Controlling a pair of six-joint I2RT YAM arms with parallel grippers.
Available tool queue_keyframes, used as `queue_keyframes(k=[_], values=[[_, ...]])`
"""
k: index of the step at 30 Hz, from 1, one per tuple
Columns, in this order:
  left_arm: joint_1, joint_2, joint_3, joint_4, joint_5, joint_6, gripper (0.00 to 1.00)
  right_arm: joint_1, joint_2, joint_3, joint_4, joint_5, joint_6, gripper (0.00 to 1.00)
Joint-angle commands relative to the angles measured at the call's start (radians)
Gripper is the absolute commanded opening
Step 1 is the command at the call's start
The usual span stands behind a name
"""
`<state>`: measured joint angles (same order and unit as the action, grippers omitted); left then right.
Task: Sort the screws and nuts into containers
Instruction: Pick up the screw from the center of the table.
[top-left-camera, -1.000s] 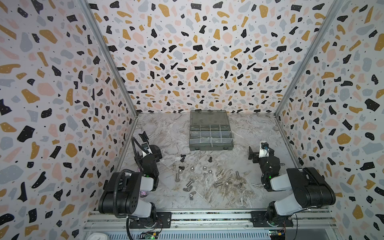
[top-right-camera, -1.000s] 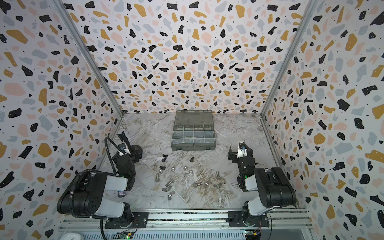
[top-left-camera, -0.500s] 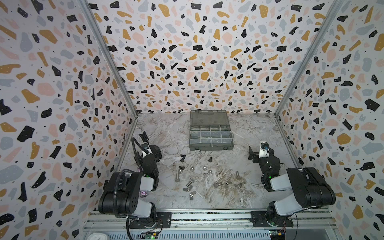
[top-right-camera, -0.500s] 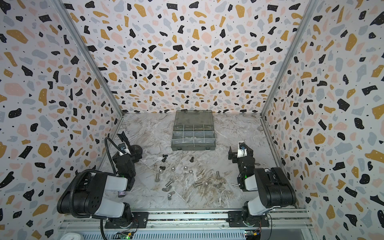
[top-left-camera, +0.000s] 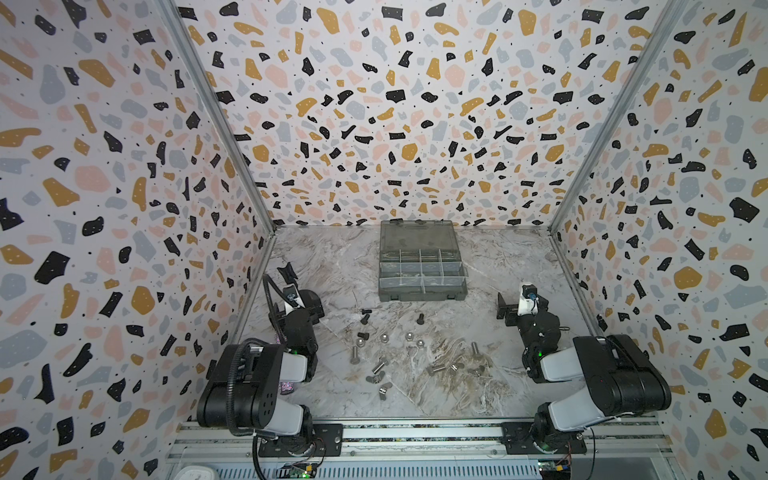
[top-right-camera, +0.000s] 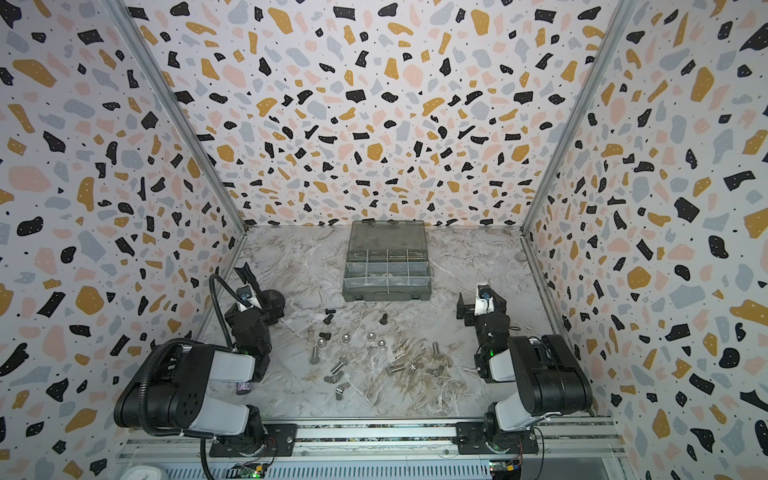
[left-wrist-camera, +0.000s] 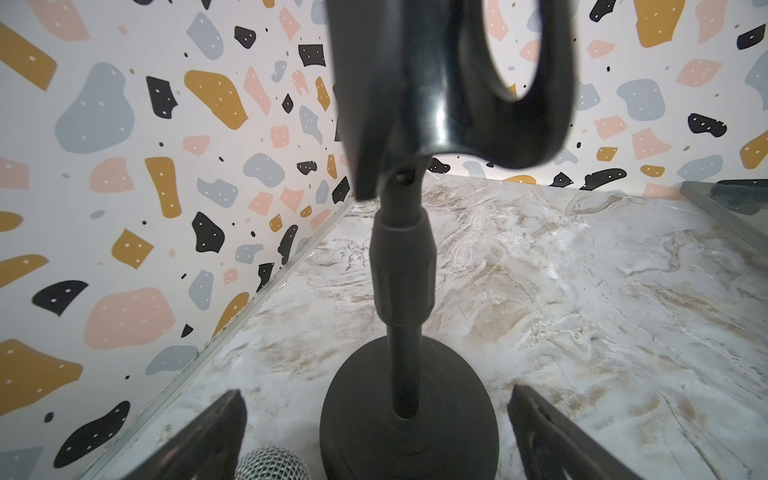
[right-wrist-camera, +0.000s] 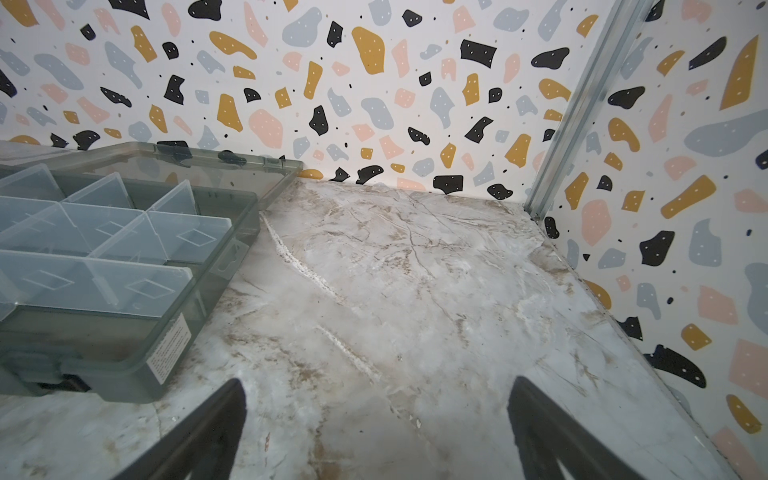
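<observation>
Several screws (top-left-camera: 354, 356) on their sides, long axes variously angled

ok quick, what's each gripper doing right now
left gripper: open, fingers wide apart, holding nothing
right gripper: open, fingers wide apart, holding nothing

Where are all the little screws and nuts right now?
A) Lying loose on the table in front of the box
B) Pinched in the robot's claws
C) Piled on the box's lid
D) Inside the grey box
A: the screws and nuts lie scattered on the marble table in front of the grey box, whose compartments look empty.
</observation>
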<state>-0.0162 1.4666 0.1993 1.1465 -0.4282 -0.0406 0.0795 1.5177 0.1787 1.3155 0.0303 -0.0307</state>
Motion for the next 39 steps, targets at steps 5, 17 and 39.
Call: queue_keyframes(k=[5,17,39], values=[[-0.004,0.004,0.023,0.063,-0.002,0.011,1.00,0.002,-0.004,0.011,0.005,0.002,0.005,0.99],[-0.001,0.005,0.025,0.064,0.008,0.012,1.00,-0.076,-0.009,-0.004,0.041,-0.150,0.042,0.99],[-0.098,-0.173,0.112,-0.244,0.052,0.118,1.00,0.268,-0.272,0.429,-0.876,0.562,0.247,0.99]])
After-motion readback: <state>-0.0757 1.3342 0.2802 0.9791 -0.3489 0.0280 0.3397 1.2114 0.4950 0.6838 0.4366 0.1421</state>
